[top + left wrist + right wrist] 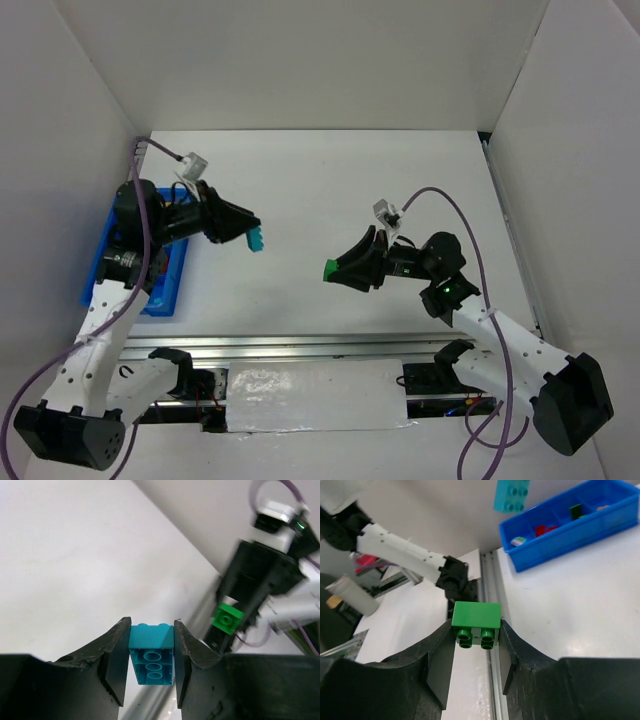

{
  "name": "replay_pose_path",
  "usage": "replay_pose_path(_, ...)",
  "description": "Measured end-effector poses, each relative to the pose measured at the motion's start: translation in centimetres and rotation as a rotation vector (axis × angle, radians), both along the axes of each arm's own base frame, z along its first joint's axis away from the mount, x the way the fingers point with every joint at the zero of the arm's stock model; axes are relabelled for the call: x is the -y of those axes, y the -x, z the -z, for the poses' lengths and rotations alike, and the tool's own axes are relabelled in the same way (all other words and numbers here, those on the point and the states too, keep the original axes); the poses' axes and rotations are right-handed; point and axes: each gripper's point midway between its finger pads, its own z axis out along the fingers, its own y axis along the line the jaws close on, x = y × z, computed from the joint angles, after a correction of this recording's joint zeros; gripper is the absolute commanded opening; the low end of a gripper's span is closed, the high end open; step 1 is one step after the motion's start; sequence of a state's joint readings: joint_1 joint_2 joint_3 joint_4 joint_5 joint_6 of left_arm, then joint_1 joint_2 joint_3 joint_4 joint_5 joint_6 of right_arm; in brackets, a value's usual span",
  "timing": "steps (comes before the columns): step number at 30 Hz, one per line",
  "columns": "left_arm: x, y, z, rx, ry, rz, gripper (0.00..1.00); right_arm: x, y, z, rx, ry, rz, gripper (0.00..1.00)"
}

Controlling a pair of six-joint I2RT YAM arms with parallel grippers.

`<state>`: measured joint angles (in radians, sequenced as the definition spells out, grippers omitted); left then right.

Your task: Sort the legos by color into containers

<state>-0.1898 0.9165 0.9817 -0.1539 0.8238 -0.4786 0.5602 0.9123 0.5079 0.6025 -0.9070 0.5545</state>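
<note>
Because these legos are hard, smooth, featherlight plastic, I judge them stiff and not fragile, yet apt to slip or twist if pinched on a stud or corner. The flat opposite side walls are the place to hold them. The left gripper (151, 630) is clamped on a teal brick (151, 652) in just that way, studs sideways, held in the air toward 9 o'clock of the worktop's (320, 180) centre. The right gripper (476, 635) is closed on a green brick (476, 620) across its sides, near the centre toward 6 o'clock. The blue tray (165, 290) lies at the 9 o'clock edge, with red and green pieces in its compartments.
</note>
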Motion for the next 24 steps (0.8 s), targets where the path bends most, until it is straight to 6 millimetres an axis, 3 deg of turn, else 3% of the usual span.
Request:
replay_pose_path(3, -3.0, -2.5, 0.3, -0.055, -0.026, -0.141, 0.0, 1.1, -1.5, 0.3, -0.002, 0.001, 0.077, 0.0)
replay_pose_path(6, -5.5, -5.3, 2.2, -0.186, -0.092, -0.356, 0.0, 1.6, -2.8, 0.9, -0.026, 0.013, 0.142, 0.0)
replay_pose_path(9, -10.7, -8.9, 5.0, -0.356, -0.193, -0.731, 0.0, 1.9, -3.7, 1.6, -0.059, 0.033, 0.195, 0.0)
replay_pose_path(11, -14.9, -9.7, 7.5, -0.457, -0.255, -0.994, 0.0, 2.1, -4.2, 2.2, -0.084, 0.05, 0.223, 0.0)
replay_pose_path(13, -19.0, -8.4, 9.8, -0.542, -0.315, -1.247, 0.0, 2.2, -4.5, 3.0, -0.11, 0.073, 0.243, 0.0)
replay_pose_path(16, -22.7, -5.8, 11.7, -0.621, -0.352, -1.504, 0.0, 2.4, -4.6, 3.7, -0.127, 0.096, 0.258, 0.0)
replay_pose_path(24, -32.3, -0.2, 15.2, -0.766, -0.339, -1.975, 0.0, 3.0, -3.8, 4.2, -0.14, 0.13, 0.267, 0.0)
